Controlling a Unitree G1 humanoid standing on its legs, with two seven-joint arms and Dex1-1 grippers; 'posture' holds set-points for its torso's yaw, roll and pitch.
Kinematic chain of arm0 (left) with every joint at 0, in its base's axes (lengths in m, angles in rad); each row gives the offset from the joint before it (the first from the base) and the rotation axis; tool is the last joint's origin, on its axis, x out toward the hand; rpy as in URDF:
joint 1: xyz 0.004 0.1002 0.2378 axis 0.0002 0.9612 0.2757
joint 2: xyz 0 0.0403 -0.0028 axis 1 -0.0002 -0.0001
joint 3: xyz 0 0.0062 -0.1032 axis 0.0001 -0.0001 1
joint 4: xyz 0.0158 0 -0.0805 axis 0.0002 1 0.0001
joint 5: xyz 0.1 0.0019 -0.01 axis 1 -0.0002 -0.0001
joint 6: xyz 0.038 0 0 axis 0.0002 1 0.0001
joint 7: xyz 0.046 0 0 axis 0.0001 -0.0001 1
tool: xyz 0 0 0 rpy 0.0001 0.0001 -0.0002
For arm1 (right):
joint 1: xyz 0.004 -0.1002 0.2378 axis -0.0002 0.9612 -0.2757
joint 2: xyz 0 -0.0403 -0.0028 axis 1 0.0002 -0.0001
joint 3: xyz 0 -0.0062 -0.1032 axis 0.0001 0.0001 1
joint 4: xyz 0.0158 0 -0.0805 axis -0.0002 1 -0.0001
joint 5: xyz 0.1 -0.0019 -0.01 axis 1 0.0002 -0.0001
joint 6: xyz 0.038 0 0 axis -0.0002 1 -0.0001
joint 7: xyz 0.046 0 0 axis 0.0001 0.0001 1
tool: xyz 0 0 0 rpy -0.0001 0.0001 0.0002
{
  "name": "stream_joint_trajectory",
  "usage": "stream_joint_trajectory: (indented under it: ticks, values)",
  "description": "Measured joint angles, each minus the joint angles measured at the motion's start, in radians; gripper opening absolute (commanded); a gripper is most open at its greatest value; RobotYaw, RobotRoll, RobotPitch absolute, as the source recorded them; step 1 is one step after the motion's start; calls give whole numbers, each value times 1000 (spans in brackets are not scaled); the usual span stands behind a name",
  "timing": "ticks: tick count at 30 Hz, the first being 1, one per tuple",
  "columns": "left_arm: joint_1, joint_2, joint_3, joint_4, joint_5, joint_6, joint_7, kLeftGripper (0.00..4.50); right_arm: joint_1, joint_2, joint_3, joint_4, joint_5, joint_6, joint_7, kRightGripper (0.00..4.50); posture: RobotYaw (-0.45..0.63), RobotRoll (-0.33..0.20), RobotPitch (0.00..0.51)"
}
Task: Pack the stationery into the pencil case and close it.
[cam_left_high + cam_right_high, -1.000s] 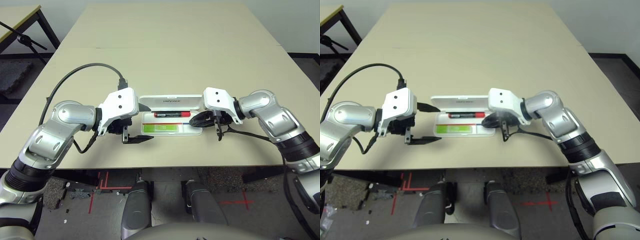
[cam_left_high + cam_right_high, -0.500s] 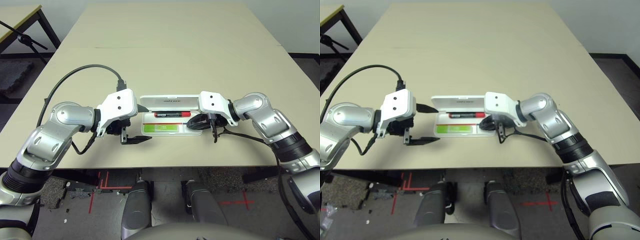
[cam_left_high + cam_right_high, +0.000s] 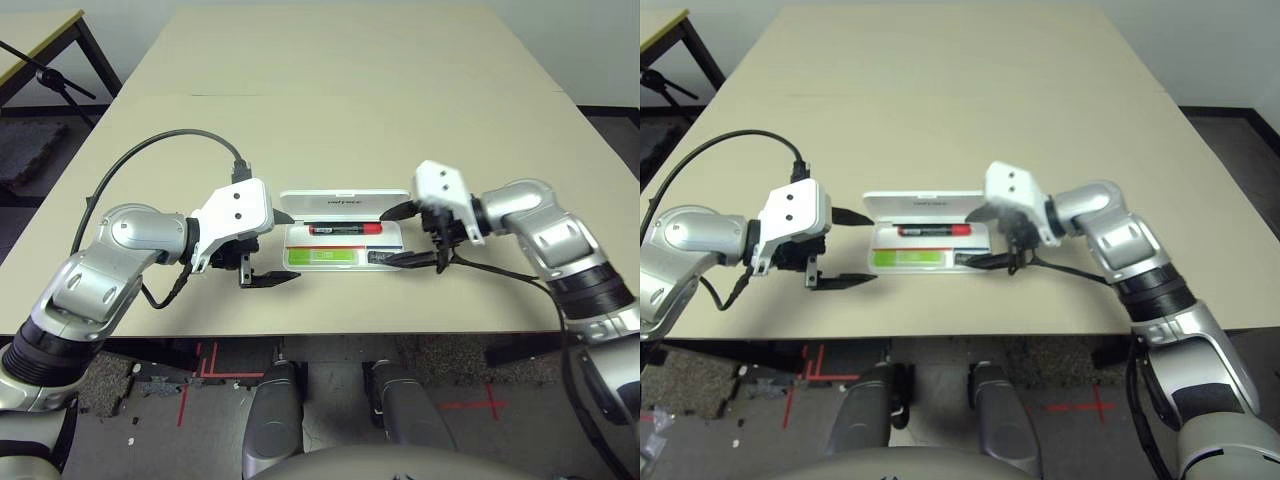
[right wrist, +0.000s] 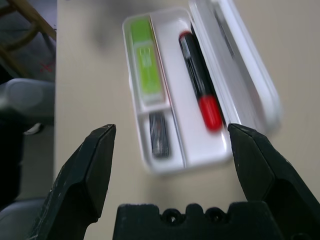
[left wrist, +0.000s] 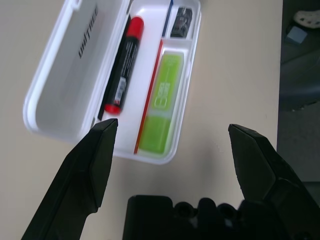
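I have both sets of fingers spread wide and holding nothing. My left gripper (image 3: 270,248) sits just off the left end of the pencil case (image 3: 343,232), low over the bench (image 3: 330,90), one finger by the case's back corner and the other out in front of it. My right gripper (image 3: 406,236) is at the case's right end, its fingers (image 4: 252,167) straddling that end without any contact I can make out.

The case lies open near the bench's front edge, about midway along it, with its lid folded back toward the far edge. It is smooth white plastic, flat and rectangular with rounded corners, and has small black lettering on the inside of the lid. In the tray, the black marker (image 5: 123,67) with its red cap lies along the hinge side, the boxy lime-green highlighter (image 5: 163,102) fills the long front compartment, and the small dark block (image 5: 182,23) sits in the short compartment at the right end.
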Motion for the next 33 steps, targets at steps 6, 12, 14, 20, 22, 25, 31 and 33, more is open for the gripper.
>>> stream_joint_trajectory:
  ticks: [6,12,14,20,22,25,31,33]
  values:
    - [42,22,1,45,21,-24,0,4500,88,-141,-136,1,112,80,65,4442,-5,0,123]
    - [65,35,1,95,42,-69,-3,4500,142,-171,-194,13,151,103,69,4442,-17,0,126]
    - [65,47,1,124,60,-81,-2,4500,158,-171,-194,16,151,103,60,4442,-19,0,127]
    - [-51,72,1,298,202,-61,103,2338,162,-155,-194,19,151,101,28,4500,-19,0,126]
    - [-102,57,-1,373,255,-63,157,1643,155,-149,-193,27,150,97,21,4500,-19,0,127]
    - [-145,13,-2,462,308,-64,225,407,142,-145,-192,43,148,90,12,4500,-20,0,128]
    - [-235,-116,12,599,352,-49,365,30,128,-140,-190,46,147,84,9,4500,-20,0,128]
    - [-258,-152,21,616,350,-50,380,30,128,-139,-189,45,147,83,8,4500,-24,0,131]
